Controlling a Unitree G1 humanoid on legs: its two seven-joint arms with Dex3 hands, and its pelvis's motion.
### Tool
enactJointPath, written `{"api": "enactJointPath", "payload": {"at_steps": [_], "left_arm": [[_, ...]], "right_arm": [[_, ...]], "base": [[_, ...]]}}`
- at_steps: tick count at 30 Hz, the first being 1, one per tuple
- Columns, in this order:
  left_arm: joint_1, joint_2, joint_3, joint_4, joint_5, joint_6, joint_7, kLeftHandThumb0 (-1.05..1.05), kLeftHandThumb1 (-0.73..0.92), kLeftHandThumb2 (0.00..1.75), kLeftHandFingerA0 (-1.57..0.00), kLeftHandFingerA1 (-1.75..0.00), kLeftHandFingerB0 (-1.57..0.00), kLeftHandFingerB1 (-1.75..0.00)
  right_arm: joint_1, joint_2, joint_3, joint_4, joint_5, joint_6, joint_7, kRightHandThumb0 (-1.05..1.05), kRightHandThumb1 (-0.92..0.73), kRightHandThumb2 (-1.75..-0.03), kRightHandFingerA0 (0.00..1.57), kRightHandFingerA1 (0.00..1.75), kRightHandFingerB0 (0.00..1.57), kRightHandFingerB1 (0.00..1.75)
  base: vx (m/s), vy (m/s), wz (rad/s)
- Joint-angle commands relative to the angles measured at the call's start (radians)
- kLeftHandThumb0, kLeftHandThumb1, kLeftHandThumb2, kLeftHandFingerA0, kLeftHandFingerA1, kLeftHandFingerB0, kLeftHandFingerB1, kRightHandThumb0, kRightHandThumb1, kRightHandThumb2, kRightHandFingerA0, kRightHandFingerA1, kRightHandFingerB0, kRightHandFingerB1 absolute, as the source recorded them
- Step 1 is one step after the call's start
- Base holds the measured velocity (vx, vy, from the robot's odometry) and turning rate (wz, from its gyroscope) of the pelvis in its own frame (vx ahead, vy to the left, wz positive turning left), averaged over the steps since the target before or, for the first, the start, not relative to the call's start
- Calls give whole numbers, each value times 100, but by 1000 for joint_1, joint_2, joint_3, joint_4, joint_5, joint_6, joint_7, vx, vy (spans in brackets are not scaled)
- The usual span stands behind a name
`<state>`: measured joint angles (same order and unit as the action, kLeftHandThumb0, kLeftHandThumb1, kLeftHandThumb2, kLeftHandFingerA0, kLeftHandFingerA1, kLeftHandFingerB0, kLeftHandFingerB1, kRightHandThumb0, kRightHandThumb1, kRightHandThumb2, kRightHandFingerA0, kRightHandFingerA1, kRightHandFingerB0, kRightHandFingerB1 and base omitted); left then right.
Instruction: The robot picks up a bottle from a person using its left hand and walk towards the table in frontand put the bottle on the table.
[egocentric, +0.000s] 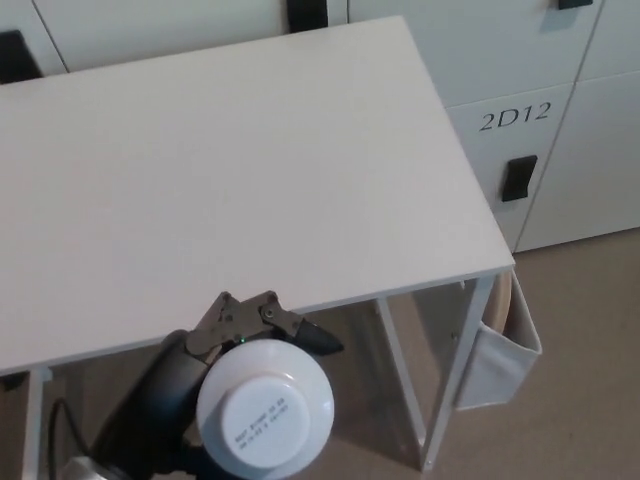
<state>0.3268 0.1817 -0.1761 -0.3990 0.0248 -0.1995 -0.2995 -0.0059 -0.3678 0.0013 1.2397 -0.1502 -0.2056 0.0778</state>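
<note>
A white bottle, seen from above with printed text on its round cap, sits in my left hand at the bottom of the head view. The hand's fingers curl around the bottle's far side. Hand and bottle hang just before the near edge of the white table, roughly at its middle. My right hand does not show.
White lockers stand behind and to the right of the table, one marked 2D12 with a black handle. A white fabric pocket hangs off the table's right front leg. Beige floor lies at the right.
</note>
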Motion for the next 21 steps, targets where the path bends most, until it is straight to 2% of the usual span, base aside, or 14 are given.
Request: {"api": "enactJointPath", "payload": {"at_steps": [1, 10, 14, 21], "left_arm": [[-15, 2, 26, -7, -43, 0, 1, -12, 77, 72, -93, -132, -75, -100], [-37, 13, 61, -19, -57, 32, 0, -13, 79, 70, -90, -135, -72, -103], [-51, 9, 86, -33, -38, 50, 22, -12, 77, 72, -94, -133, -77, -96], [-39, 6, 82, -31, -51, 52, 10, -13, 76, 71, -96, -130, -78, -96]], "right_arm": [[1, 1, -5, -1, 5, 9, -3, -39, -65, -58, 67, 46, 55, 40], [-3, 0, 2, 3, -7, 7, -7, -38, -66, -58, 70, 45, 55, 40], [4, 1, -3, 5, -1, 13, -2, -39, -65, -59, 67, 46, 55, 41], [14, 5, -7, 1, 4, 11, -1, -39, -65, -59, 68, 46, 55, 41]], "base": [[53, 136, -2], [0, 146, 6], [0, 0, 0], [0, 0, 0]]}}
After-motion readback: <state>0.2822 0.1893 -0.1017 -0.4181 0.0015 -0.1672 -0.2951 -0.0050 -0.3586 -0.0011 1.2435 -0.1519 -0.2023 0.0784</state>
